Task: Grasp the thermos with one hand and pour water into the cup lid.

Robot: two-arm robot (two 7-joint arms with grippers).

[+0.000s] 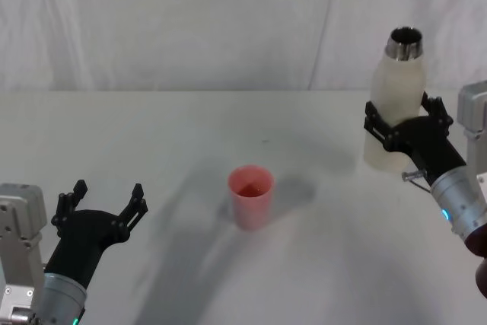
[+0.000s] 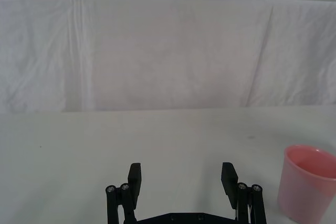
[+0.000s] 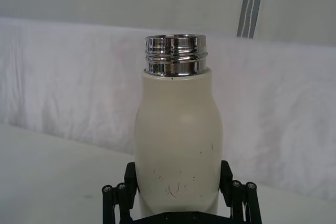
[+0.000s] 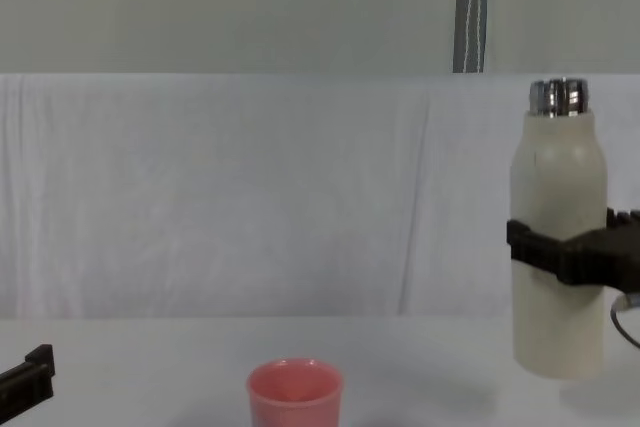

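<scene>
The thermos [image 1: 396, 85] is a tall cream-white bottle with an open silver threaded neck, standing upright at the table's right side. My right gripper [image 1: 403, 112] is shut on its lower body, one black finger on each side, as the right wrist view shows around the thermos [image 3: 178, 129] and the chest view at the thermos [image 4: 558, 197]. I cannot tell whether its base rests on the table or hangs just above it. The cup lid [image 1: 251, 195], a small salmon-pink cup, stands upright near the table's middle, well left of the thermos. My left gripper [image 1: 108, 192] is open and empty at the near left.
A white cloth covers the table [image 1: 183, 135] and a white drape hangs behind it. The cup lid [image 2: 307, 182] lies to the right of my left gripper [image 2: 181, 174]. Bare tabletop separates the cup lid [image 4: 295, 392] from the thermos.
</scene>
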